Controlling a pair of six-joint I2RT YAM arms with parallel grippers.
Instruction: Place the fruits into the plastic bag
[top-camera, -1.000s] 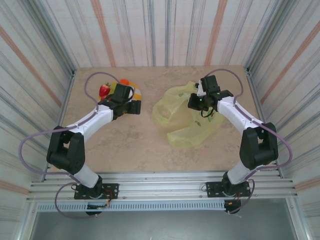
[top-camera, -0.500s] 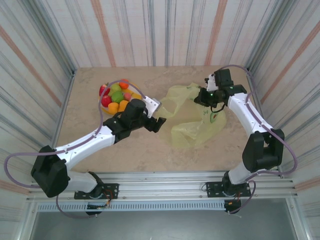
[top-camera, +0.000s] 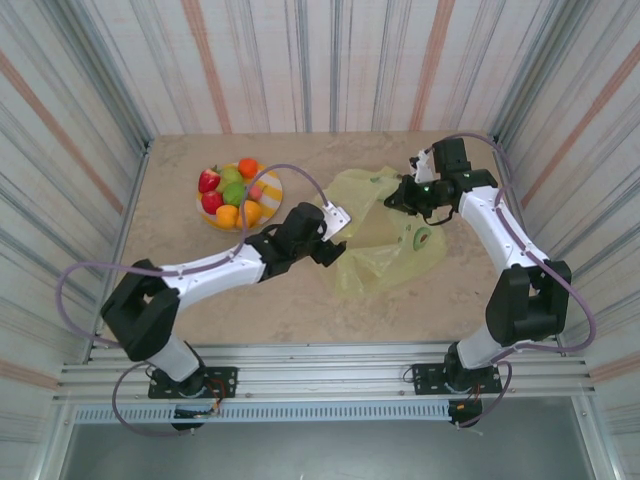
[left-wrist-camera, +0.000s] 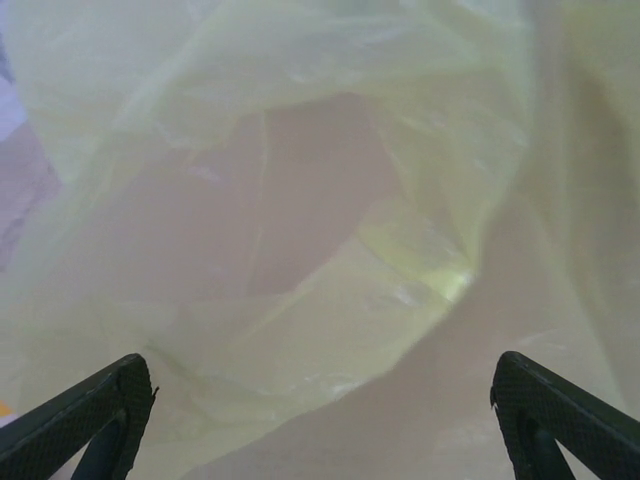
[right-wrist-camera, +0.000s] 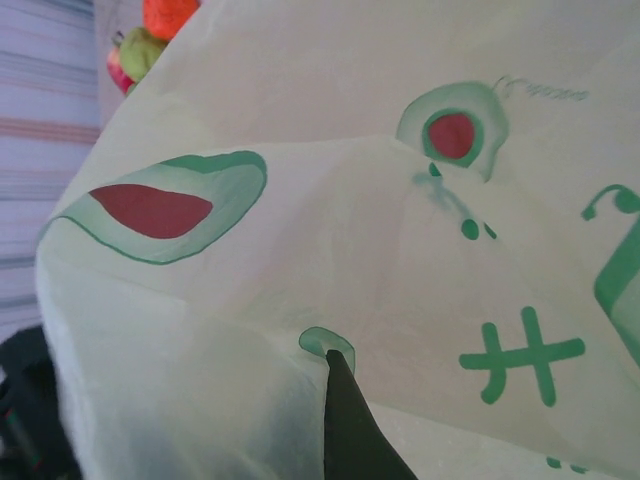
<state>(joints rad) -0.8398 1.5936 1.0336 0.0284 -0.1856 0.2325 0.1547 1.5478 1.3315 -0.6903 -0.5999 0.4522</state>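
Plastic bag (top-camera: 385, 255) seems pinched by right claw (top-camera: 401, 198), left claw (left-wrist-camera: 320, 370) spread.

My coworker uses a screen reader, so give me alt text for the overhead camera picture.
Two robot arms work over a yellow-green plastic bag on a beige table: the right gripper holds its far edge, the left gripper reaches toward its left side. Toy fruits sit on a striped plate at far left.
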